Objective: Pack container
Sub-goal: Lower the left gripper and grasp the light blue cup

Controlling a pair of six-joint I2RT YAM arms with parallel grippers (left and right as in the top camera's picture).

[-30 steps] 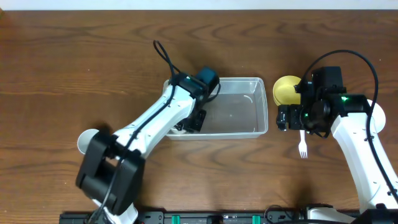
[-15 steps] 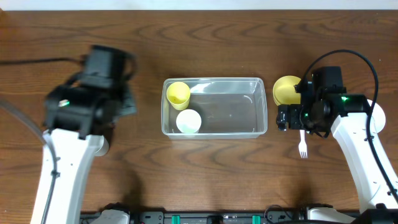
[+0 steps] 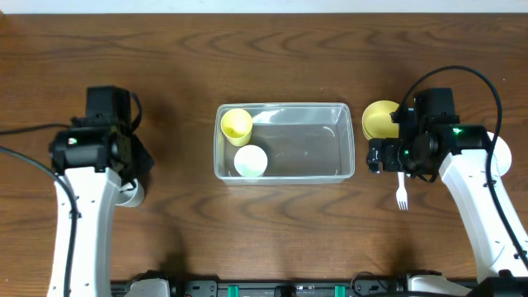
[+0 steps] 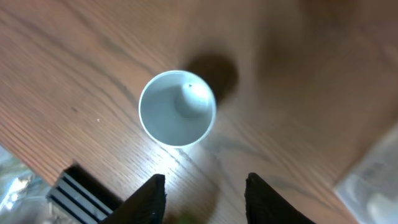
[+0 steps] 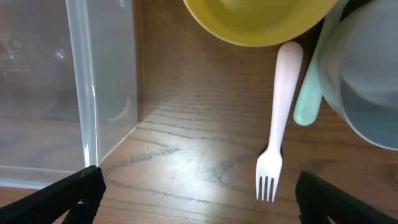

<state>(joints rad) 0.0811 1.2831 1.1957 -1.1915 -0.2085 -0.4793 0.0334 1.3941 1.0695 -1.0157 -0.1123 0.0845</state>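
The clear container [image 3: 346,139] stands at the table's middle, with a yellow cup [image 3: 236,124] and a white cup [image 3: 250,161] at its left end. My left gripper [image 3: 130,171] is open and empty at the far left, above another white cup [image 3: 128,194]. The left wrist view shows that cup [image 4: 178,107] upright just beyond the open fingers [image 4: 202,199]. My right gripper [image 3: 388,157] is open and empty right of the container. In the right wrist view its fingers [image 5: 199,199] straddle bare table between the container's wall [image 5: 93,93] and a white fork [image 5: 278,124].
A yellow bowl [image 3: 379,120] sits right of the container, with the fork [image 3: 402,195] below it. The right wrist view also shows the yellow bowl [image 5: 261,18], a pale green utensil handle [image 5: 308,93] and a white bowl [image 5: 367,81] at the right edge.
My left arm left the container, where two cups now show, and swung up and far left, over the white cup there. The right arm has not moved.
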